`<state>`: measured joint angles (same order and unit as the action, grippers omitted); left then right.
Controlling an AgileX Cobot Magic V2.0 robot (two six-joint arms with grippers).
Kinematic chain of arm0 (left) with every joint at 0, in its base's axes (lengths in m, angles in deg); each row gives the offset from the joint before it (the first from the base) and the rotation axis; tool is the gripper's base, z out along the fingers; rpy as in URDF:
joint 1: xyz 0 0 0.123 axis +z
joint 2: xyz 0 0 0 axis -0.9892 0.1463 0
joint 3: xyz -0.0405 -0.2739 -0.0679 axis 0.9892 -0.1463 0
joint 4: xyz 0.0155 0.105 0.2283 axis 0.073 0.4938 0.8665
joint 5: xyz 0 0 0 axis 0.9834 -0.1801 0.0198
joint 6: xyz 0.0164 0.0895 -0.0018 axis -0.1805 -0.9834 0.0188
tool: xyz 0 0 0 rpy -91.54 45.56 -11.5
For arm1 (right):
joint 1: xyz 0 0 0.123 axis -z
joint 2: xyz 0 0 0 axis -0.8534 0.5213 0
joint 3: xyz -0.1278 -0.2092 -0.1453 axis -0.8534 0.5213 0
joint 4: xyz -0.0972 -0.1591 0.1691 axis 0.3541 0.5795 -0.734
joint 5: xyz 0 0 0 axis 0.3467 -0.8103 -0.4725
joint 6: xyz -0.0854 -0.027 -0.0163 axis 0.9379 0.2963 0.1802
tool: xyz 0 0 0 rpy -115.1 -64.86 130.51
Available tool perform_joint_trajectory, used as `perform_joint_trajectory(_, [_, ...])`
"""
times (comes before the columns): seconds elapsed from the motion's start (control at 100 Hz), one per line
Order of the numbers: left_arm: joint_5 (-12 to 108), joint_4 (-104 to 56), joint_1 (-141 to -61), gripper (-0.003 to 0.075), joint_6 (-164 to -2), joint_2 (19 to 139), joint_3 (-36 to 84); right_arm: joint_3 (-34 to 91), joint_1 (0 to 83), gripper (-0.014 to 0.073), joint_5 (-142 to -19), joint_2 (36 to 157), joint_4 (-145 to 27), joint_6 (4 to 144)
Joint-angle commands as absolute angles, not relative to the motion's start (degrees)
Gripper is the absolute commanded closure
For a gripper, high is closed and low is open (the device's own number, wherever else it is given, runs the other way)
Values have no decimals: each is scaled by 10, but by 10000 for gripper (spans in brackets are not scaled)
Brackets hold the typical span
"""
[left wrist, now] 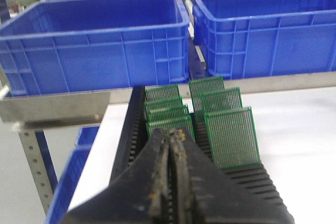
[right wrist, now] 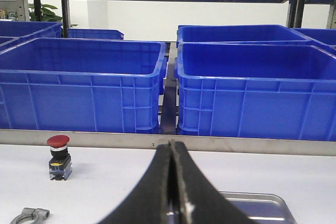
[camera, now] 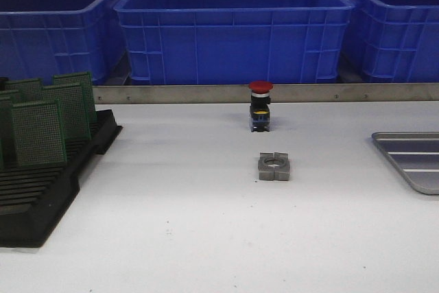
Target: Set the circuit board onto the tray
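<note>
Several green circuit boards (camera: 39,130) stand upright in a black slotted rack (camera: 41,200) at the table's left; in the left wrist view the nearest circuit board (left wrist: 231,137) stands just beyond my fingers. The silver tray (camera: 415,159) lies at the right edge with nothing on its visible part; its corner also shows as the tray (right wrist: 262,203) in the right wrist view. My left gripper (left wrist: 172,136) is shut and empty, hovering over the rack (left wrist: 247,179). My right gripper (right wrist: 172,145) is shut and empty near the tray. Neither arm shows in the front view.
A red-capped push button (camera: 260,106) stands at the table's centre back, with a grey metal clamp ring (camera: 274,167) in front of it. Large blue bins (camera: 233,29) line the shelf behind a metal rail (camera: 206,93).
</note>
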<state>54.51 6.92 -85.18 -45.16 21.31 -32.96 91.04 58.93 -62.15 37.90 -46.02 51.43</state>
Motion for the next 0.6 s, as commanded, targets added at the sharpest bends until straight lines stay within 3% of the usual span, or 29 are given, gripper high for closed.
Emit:
perform_joint_trajectory(0.0, [534, 42, -852, 739, -446, 208, -274, 913, 591, 662, -573, 369, -455, 514])
perform_joint_trajectory(0.59, [152, -10, -854, 739, -497, 553, 160, 913, 591, 662, -573, 369, -455, 514])
